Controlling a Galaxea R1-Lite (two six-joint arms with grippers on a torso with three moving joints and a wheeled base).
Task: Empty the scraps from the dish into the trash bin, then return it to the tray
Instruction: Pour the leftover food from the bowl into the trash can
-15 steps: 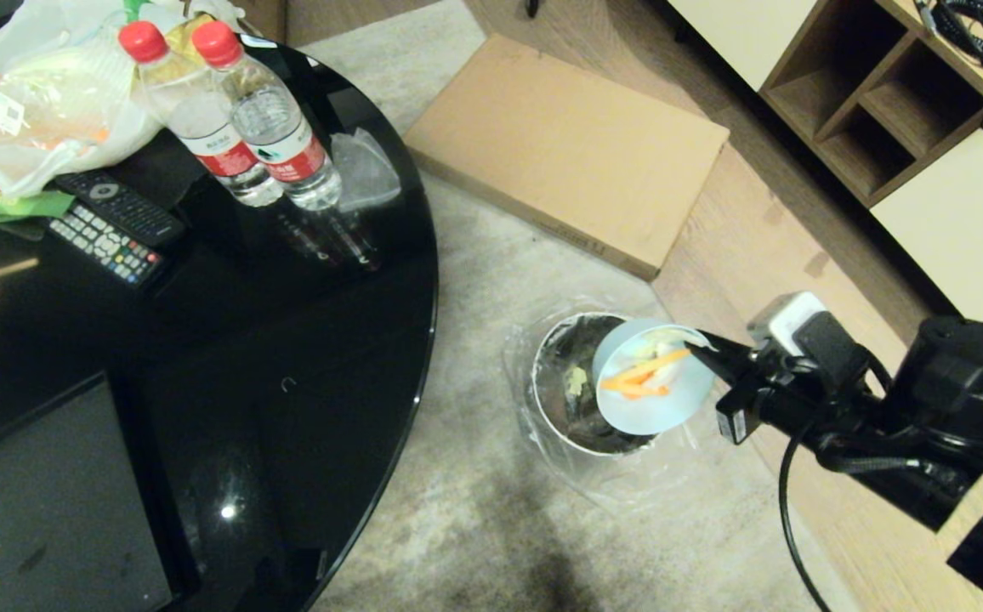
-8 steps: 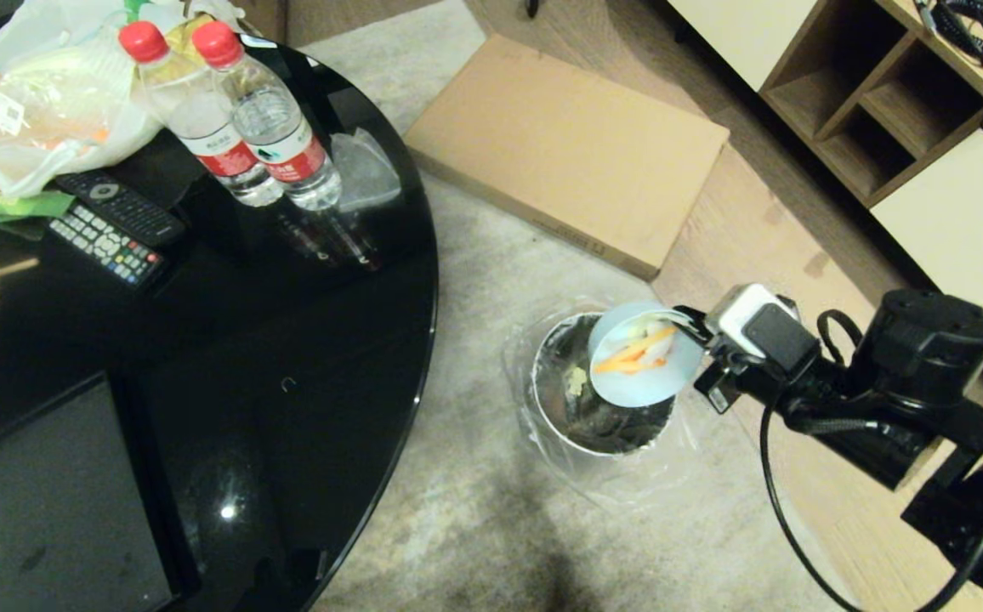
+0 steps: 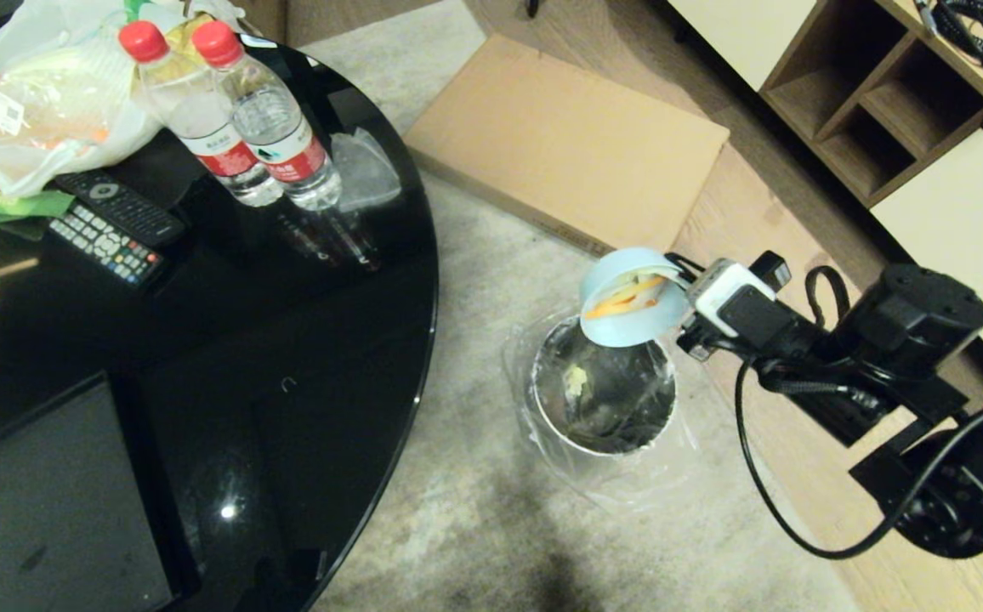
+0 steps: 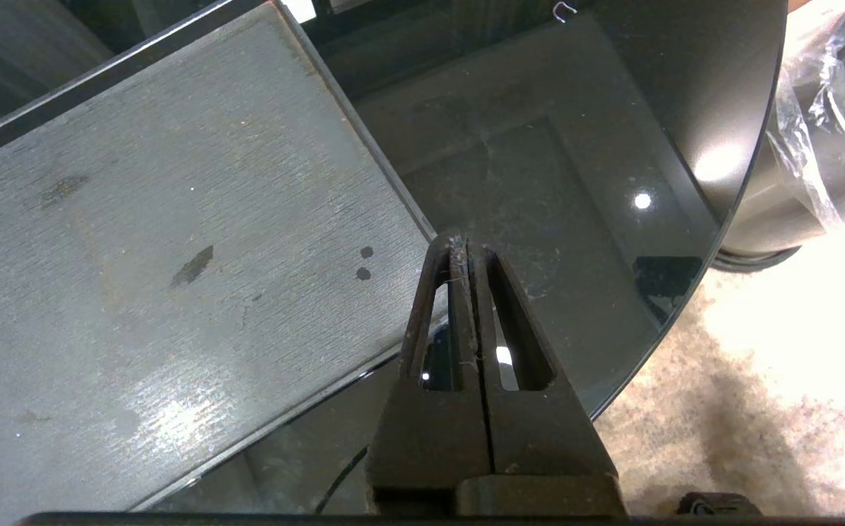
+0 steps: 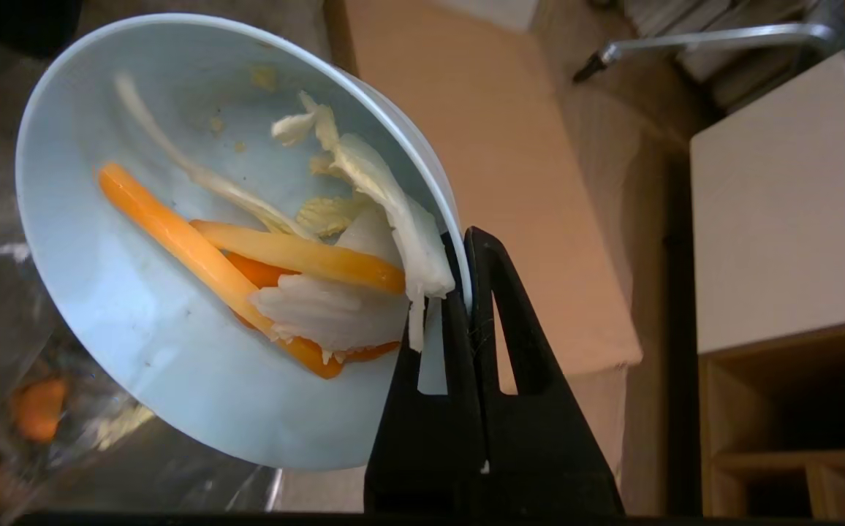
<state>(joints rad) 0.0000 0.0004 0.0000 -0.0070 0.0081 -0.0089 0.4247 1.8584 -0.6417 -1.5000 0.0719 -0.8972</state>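
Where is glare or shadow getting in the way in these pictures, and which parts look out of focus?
Head view: small light glints on the black table; a dark shadow on the carpet below the trash bin. Left wrist view: glare patch on the tray, carpet washed out. Right wrist view: dish and scraps sharp, bin contents below soft.

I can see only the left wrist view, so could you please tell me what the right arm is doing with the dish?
Observer: The right pincer grips the dish by its rim, tilted steeply over the trash bin.
Operator: Thank you. Have the scraps left the dish?
Observer: No. The scraps, orange strips and pale peelings, lie inside the dish.
Operator: Is anything in the bin already?
Observer: Yes, a pale piece lies inside the bin.
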